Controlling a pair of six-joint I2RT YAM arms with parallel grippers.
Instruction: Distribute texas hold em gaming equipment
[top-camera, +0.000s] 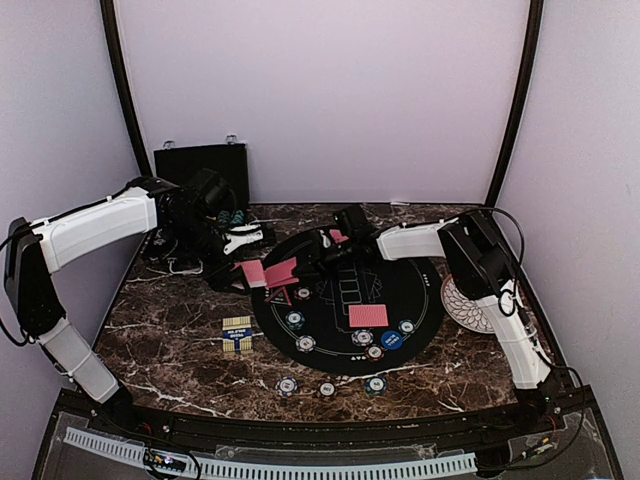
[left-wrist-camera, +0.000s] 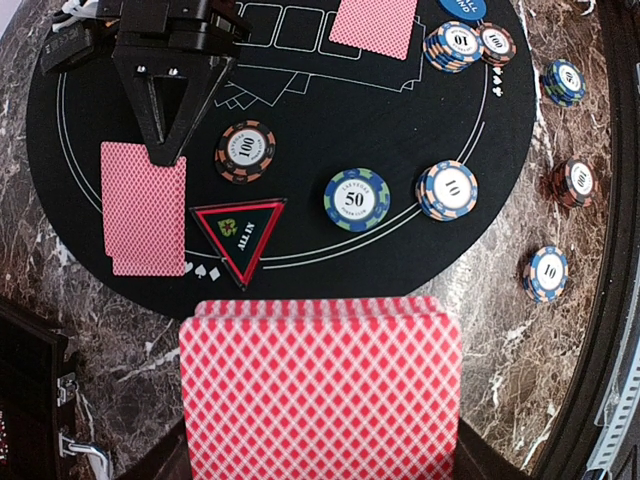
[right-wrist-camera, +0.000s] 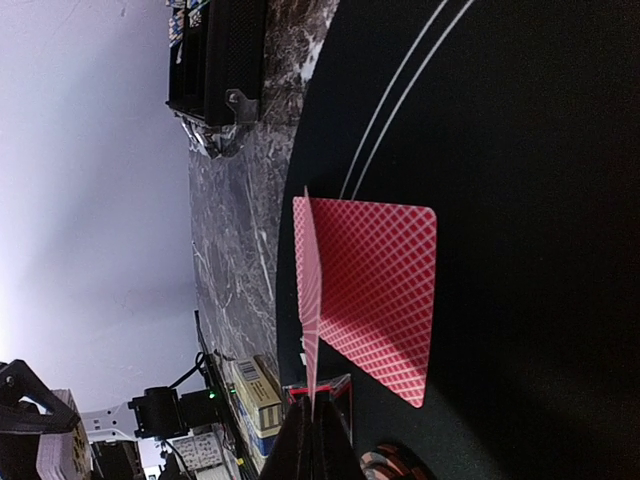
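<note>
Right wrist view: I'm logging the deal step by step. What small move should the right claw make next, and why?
Probably lower slightly and open. The right claw pinches one red-backed card on edge, right over a second card lying flat on the black mat, so releasing should complete that two-card hand.

Red diamond-lattice cards (left-wrist-camera: 320, 390), black mat (left-wrist-camera: 400, 120), dark white-veined marble table (left-wrist-camera: 500, 350).

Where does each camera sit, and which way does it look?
Top external: high behind, looking down at the mat; left arm, right arm show.
Left wrist: above the mat, facing down; held deck in front, right gripper beyond.
Right wrist: low, facing across the mat; fingers pinching a card.
Both wrists share the dealt cards.
</note>
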